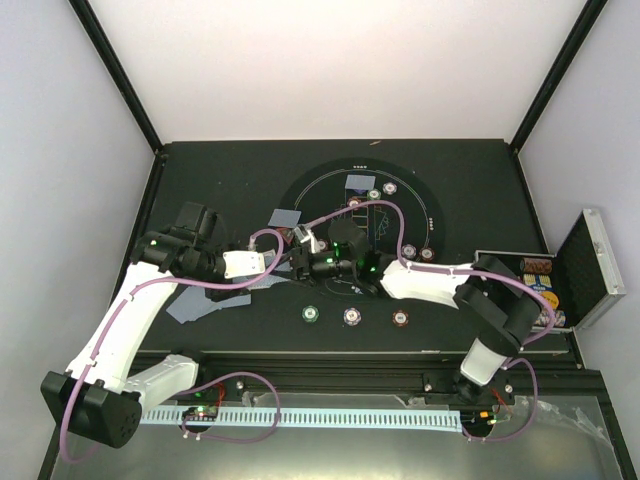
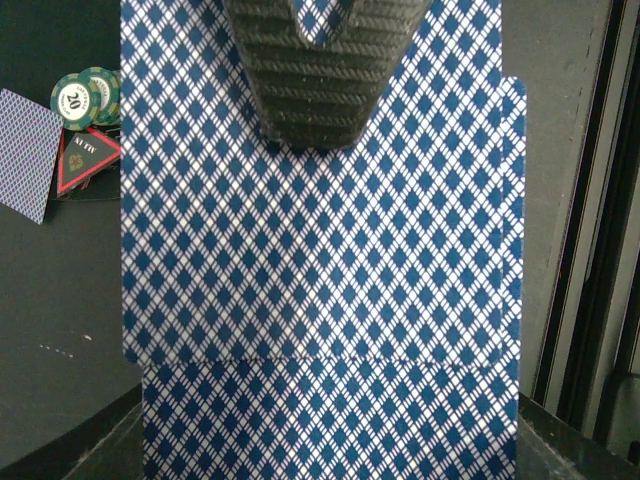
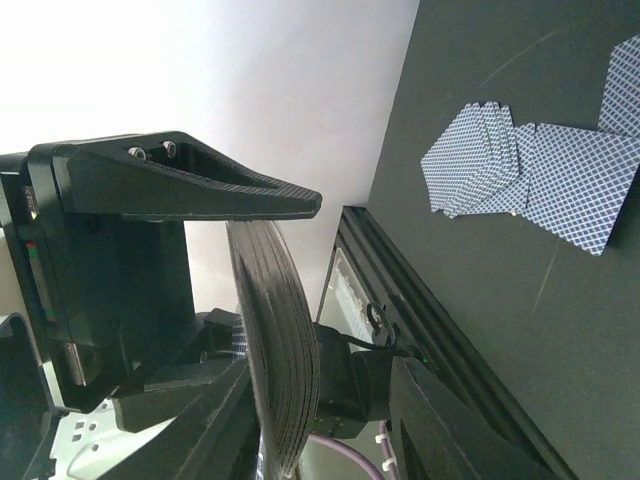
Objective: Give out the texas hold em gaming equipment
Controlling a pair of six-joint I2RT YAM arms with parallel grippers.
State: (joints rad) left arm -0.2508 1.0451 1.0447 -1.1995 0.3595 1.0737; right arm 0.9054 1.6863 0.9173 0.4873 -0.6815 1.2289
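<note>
Though close, card deck (image 2: 320,280) off-frame top and bottom

Card deck (image 2: 320,300): both ends off-view

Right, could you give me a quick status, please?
Left gripper shut on deck. Right gripper astride deck's edge, grip unclear. Dealt cards and chips lie apart from both.
</note>
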